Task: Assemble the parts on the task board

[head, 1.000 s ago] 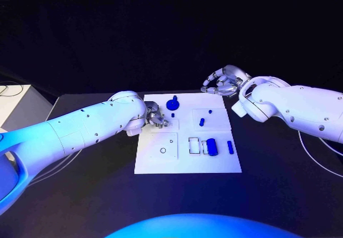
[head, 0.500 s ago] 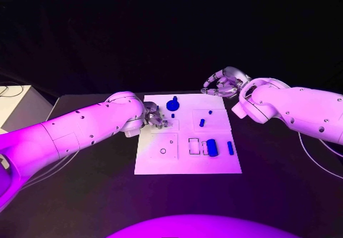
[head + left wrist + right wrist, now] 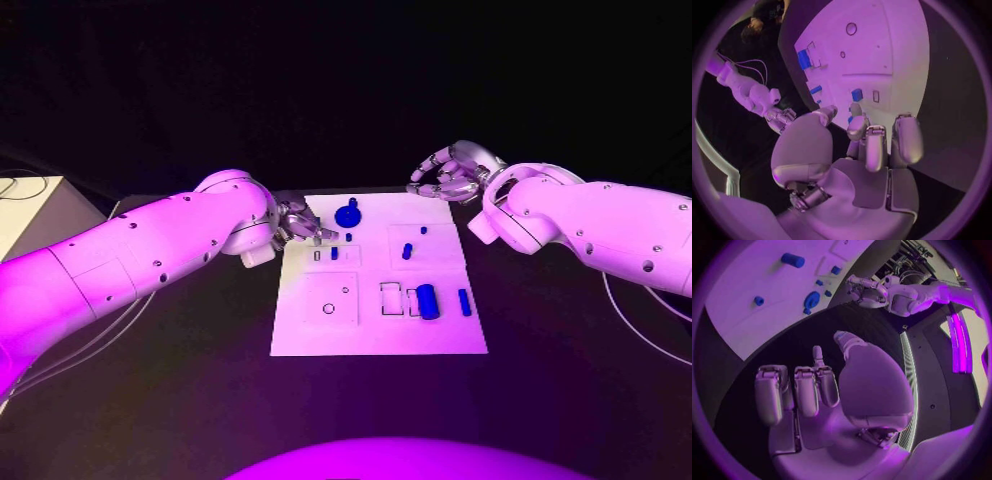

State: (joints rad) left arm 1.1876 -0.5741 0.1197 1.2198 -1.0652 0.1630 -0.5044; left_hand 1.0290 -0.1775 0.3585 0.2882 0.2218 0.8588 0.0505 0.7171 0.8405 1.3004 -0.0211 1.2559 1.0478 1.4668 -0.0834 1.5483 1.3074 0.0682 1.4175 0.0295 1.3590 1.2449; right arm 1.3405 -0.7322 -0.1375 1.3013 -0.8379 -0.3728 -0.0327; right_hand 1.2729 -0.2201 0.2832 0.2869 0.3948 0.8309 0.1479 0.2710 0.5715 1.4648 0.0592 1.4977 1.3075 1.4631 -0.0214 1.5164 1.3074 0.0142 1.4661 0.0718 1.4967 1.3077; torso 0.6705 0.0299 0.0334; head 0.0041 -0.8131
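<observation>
The white task board (image 3: pixel 378 330) lies mid-table, also seen in the wrist views (image 3: pixel 898 45) (image 3: pixel 736 285). On it are a round blue knob (image 3: pixel 348 213) (image 3: pixel 811 301), a thick blue cylinder (image 3: pixel 427 300) (image 3: pixel 792 260), a slim blue bar (image 3: pixel 464 301) and four small blue pegs (image 3: pixel 335 253) (image 3: pixel 407 251). My left hand (image 3: pixel 299 222) (image 3: pixel 861 140) hovers at the board's far left edge, fingers loosely bent, nothing in them; one peg (image 3: pixel 857 94) lies just beyond its fingertips. My right hand (image 3: pixel 450 172) (image 3: pixel 817 385) hangs empty past the board's far right corner, fingers loosely curled and apart.
A pale box (image 3: pixel 26 205) stands at the table's left edge. Bare black tabletop (image 3: pixel 577 340) surrounds the board. Empty outlined slots (image 3: pixel 329 300) mark the board's near left quarter.
My left hand has drawn back off the board toward its far left edge, uncovering a small blue peg beside a slot. The right hand has barely shifted.
</observation>
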